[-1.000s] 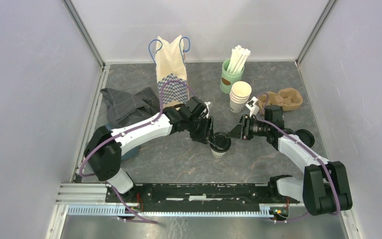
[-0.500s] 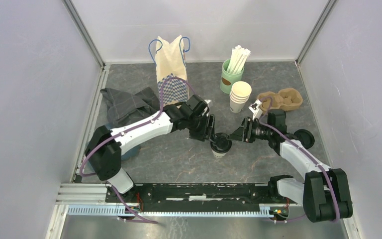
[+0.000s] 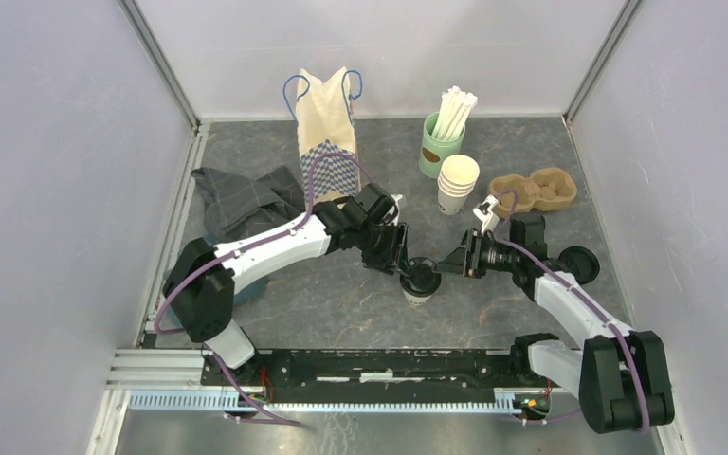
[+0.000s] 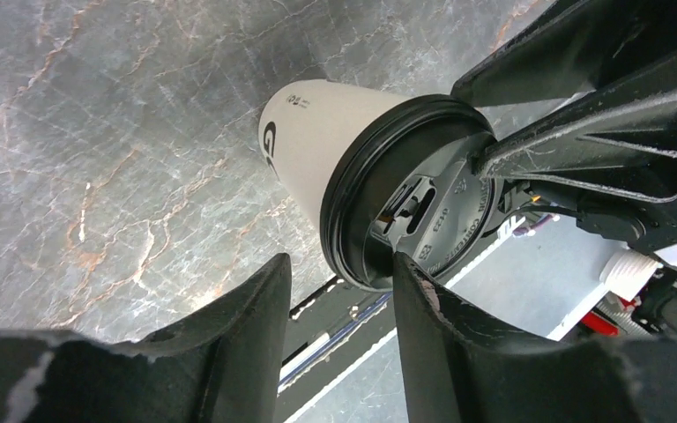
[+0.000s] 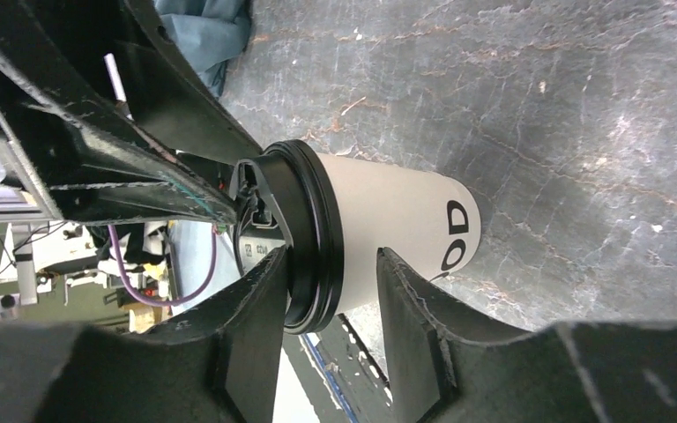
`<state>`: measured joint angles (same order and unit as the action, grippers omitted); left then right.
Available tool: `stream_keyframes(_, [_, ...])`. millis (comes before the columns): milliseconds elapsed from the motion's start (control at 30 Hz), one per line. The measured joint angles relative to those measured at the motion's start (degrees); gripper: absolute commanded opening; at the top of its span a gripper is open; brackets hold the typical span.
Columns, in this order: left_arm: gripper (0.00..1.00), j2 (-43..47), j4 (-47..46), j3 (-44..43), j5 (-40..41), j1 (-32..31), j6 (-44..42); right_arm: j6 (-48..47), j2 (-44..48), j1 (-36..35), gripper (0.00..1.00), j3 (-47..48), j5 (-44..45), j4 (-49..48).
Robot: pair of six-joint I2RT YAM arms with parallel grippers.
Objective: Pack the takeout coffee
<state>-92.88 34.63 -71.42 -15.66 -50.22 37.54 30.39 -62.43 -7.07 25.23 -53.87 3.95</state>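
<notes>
One takeout coffee cup (image 3: 418,292), white with black print and a black lid (image 3: 420,274), stands upright mid-table. It also shows in the left wrist view (image 4: 313,145) and the right wrist view (image 5: 397,220). My left gripper (image 3: 401,258) is open at the lid's left side; in the left wrist view (image 4: 339,264) one fingertip (image 4: 403,262) touches the lid's top (image 4: 441,207). My right gripper (image 3: 446,264) is open at the lid's right side; in the right wrist view (image 5: 333,257) its fingers straddle the lid's rim (image 5: 322,238).
A paper bag (image 3: 327,123) stands at the back, with a grey cloth (image 3: 246,199) to its left. A green cup of straws (image 3: 441,142), a stack of white cups (image 3: 458,183) and a brown carrier (image 3: 536,188) are back right. A loose black lid (image 3: 581,261) lies right.
My right gripper has moved slightly toward the front, still at the cup's lid. The left gripper and the cup have hardly moved.
</notes>
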Motion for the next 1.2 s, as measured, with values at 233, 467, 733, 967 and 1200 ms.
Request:
stream_keyframes(233, [0.47, -0.22, -3.52, 2.16, -1.77, 0.0, 0.42, 3.23, 3.06, 0.07, 0.46, -3.89, -0.31, -4.31])
stream_keyframes(467, [0.7, -0.26, -0.52, 0.15, -0.2, -0.17, -0.11, 3.21, 3.26, 0.07, 0.46, -3.37, -0.11, -3.41])
stream_keyframes(733, [0.51, 6.45, -1.86, 4.83, -1.62, -0.15, 2.56, 3.19, 3.26, 0.07, 0.47, -3.02, -0.13, -2.51])
stream_keyframes(967, [0.42, 6.64, -2.84, 9.05, -3.96, 0.66, 6.16, 2.93, 3.26, 0.07, 0.47, -2.84, -0.15, -1.9])
stream_keyframes(1200, [0.44, 4.55, -5.46, 9.14, -4.42, 2.38, 8.22, 2.78, 3.26, 0.07, 0.47, -2.84, -0.15, -1.9])
